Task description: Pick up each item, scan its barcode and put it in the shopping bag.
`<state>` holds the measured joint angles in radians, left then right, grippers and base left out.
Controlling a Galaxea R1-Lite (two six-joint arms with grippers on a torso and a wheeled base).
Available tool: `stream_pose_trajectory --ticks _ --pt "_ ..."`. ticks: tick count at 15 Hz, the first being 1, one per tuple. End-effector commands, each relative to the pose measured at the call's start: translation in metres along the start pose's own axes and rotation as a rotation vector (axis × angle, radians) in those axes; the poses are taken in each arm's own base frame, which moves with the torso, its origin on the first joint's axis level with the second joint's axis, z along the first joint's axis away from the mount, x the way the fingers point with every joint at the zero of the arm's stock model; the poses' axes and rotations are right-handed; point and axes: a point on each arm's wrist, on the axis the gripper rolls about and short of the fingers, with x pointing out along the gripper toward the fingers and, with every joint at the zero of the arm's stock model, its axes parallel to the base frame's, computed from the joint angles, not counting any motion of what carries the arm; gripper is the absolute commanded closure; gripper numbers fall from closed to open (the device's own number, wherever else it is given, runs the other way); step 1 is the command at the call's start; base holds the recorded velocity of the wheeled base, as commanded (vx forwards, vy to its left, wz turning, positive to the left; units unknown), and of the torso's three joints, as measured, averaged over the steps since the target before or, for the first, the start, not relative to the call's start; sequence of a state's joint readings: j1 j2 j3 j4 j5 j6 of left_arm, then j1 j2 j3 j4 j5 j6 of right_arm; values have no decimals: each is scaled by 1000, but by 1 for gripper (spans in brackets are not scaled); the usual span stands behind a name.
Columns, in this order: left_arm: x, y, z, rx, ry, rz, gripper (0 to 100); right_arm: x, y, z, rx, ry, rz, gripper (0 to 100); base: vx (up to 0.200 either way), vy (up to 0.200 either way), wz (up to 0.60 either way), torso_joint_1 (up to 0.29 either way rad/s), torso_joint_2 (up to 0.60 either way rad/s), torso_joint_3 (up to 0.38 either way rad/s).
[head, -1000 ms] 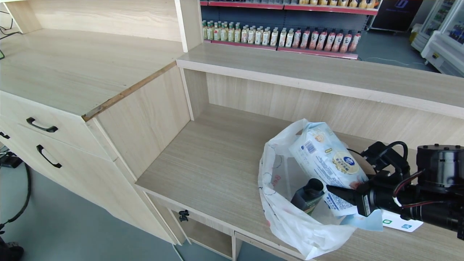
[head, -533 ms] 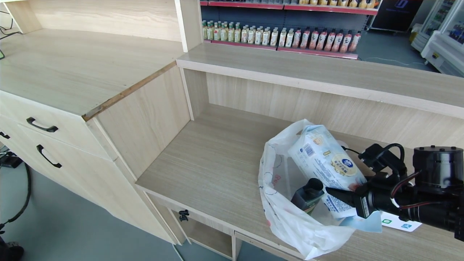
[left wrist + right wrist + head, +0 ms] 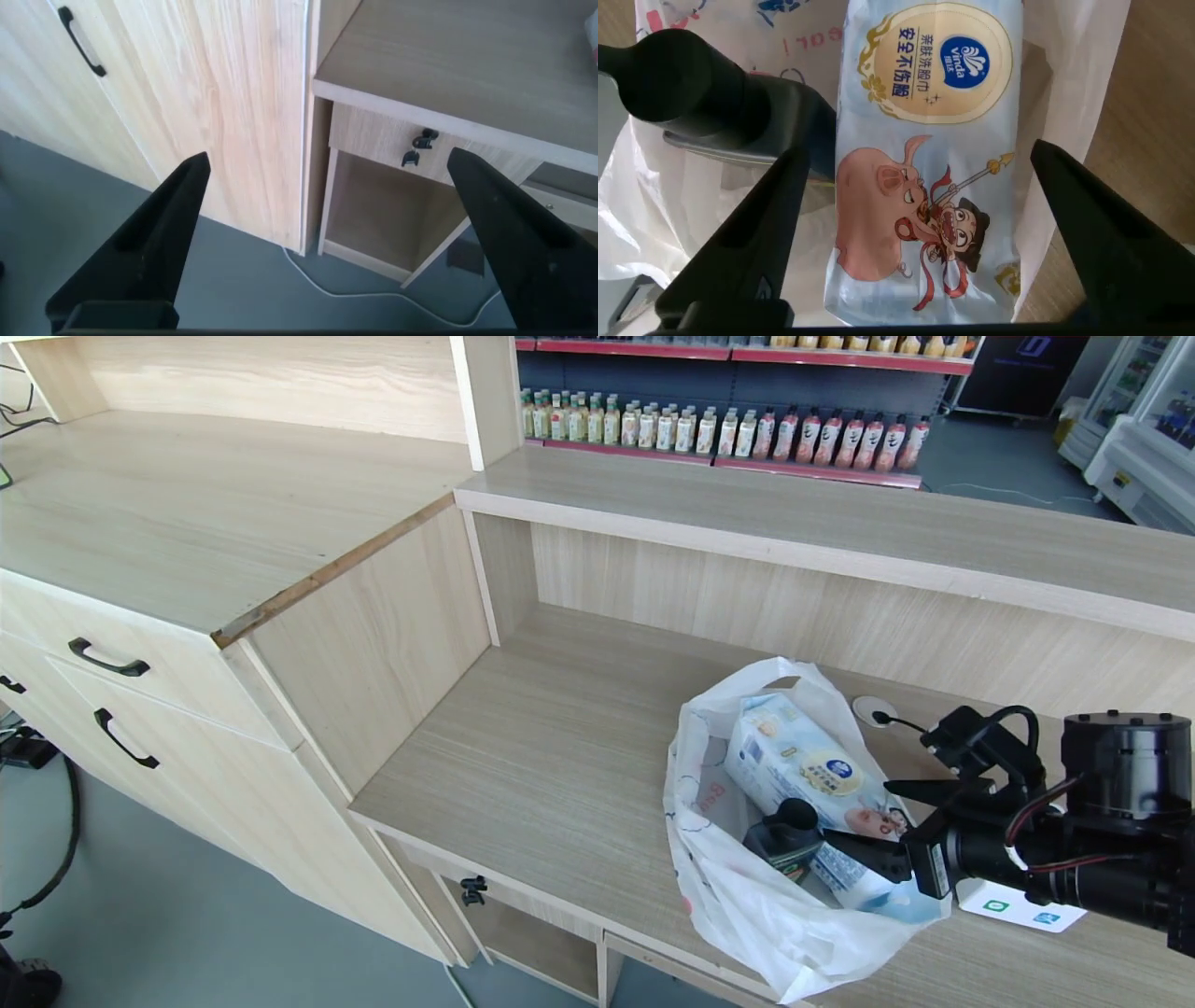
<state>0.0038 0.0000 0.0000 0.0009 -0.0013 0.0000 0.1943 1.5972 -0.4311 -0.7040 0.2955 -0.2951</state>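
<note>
The pack (image 3: 924, 187) carries a round blue logo with white lettering in a gold-edged oval, a line of dark characters beside it, and a cartoon pig. The bag (image 3: 747, 915) has red letters, partly creased. A white scanner (image 3: 1018, 907) on the counter (image 3: 560, 775) shows one green and one blue sign. The labels on the shelf bottles (image 3: 719, 429) are too small to read.

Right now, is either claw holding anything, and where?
Nothing is held. The right gripper hangs open over the pack in the bag; the left gripper is open and empty.
</note>
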Motion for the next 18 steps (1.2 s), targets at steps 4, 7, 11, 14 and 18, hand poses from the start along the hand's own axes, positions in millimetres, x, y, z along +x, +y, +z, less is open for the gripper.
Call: stream_pose_trajectory --ticks 4,7,11,14,18 --pt "0 0 0 0 -1 1 0 -8 -3 22 -105 -117 -36 0 0 0 0 0 0 0" --pt "0 0 0 0 1 2 0 -36 -7 51 -263 -269 -124 0 0 0 0 0 0 0" --pt "0 0 0 0 -1 1 0 -77 -10 83 -342 -436 -215 0 0 0 -300 2 2 0" --pt "0 0 0 0 1 1 0 -92 -14 114 -385 -541 -254 0 0 0 -600 -1 4 1" --pt "0 0 0 0 1 1 0 -117 -16 137 -253 -519 -406 0 0 0 -600 4 0 2"
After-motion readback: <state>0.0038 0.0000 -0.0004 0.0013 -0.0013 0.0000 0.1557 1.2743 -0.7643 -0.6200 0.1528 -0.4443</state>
